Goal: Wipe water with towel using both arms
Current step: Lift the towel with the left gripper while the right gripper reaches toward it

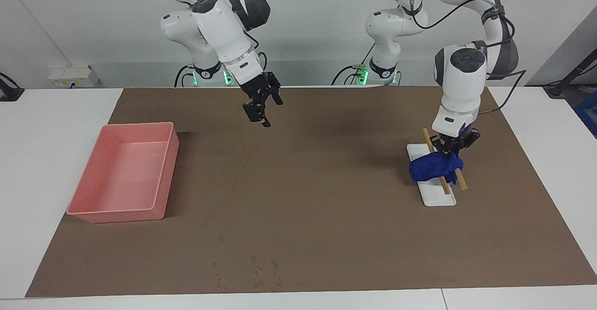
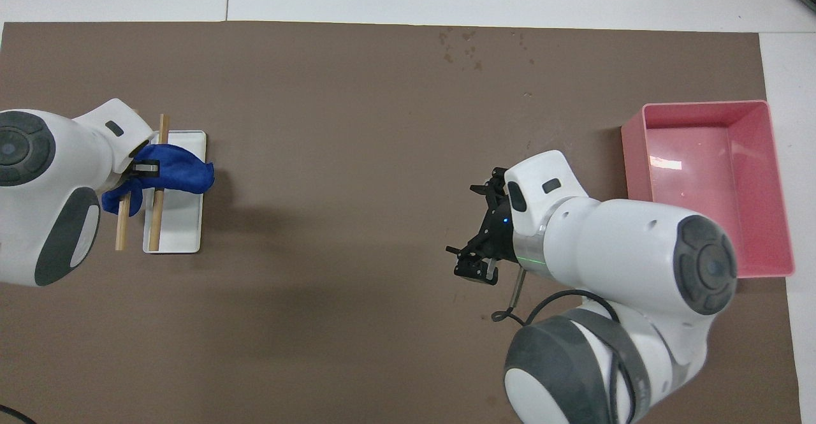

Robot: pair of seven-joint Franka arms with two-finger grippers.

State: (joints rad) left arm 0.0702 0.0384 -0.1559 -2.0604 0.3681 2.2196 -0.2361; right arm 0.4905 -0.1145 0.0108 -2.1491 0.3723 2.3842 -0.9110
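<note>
In the facing view your left gripper [image 1: 448, 152] has its jaws pinched on the top of the towel [image 1: 436, 169], which drapes over two wooden rods [image 1: 459, 177] on a white rack [image 1: 431, 179] at the left arm's end of the counter [image 1: 298, 184]; lift straight up so the rods stay put. In the overhead view the towel [image 2: 172, 176] lies across the rods, and the water drops [image 2: 465, 44] sit much farther from the robots, so carry it high; your right gripper [image 2: 475, 252] waits over bare counter near the pink tray [image 2: 781, 188], and its jaws stand wide open.

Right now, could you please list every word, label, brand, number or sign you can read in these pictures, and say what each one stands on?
None: no readable text on the towel, the white tray, the pink bin or either arm.
</note>
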